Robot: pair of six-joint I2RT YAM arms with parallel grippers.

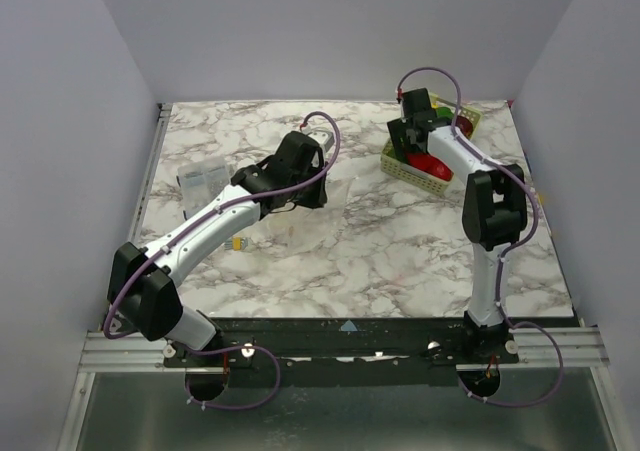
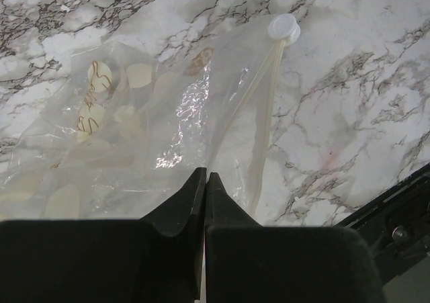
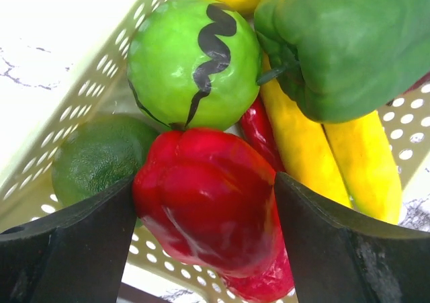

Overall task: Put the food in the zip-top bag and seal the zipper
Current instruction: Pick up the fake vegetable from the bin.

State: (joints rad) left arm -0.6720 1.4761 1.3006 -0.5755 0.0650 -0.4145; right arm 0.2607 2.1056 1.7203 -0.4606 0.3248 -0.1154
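Note:
The clear zip-top bag (image 2: 168,128) hangs crinkled over the marble, its white slider (image 2: 283,27) at the far end of the zipper (image 2: 265,101). My left gripper (image 2: 205,174) is shut with the film pinched at its tips; from above it (image 1: 312,149) hovers mid-table. The food fills a pale-green basket (image 1: 400,166): a red pepper (image 3: 205,195), a green striped ball (image 3: 191,61), a green pepper (image 3: 349,41), a yellow banana (image 3: 336,155) and a dark green piece (image 3: 97,155). My right gripper (image 3: 205,182) reaches into the basket, both fingers against the red pepper's sides.
A small clear packet (image 1: 205,183) lies left of the left arm, and a tiny yellow bit (image 1: 236,241) sits near its elbow. The basket wall (image 3: 101,68) rises close on the right gripper's left. Grey walls enclose the table on three sides.

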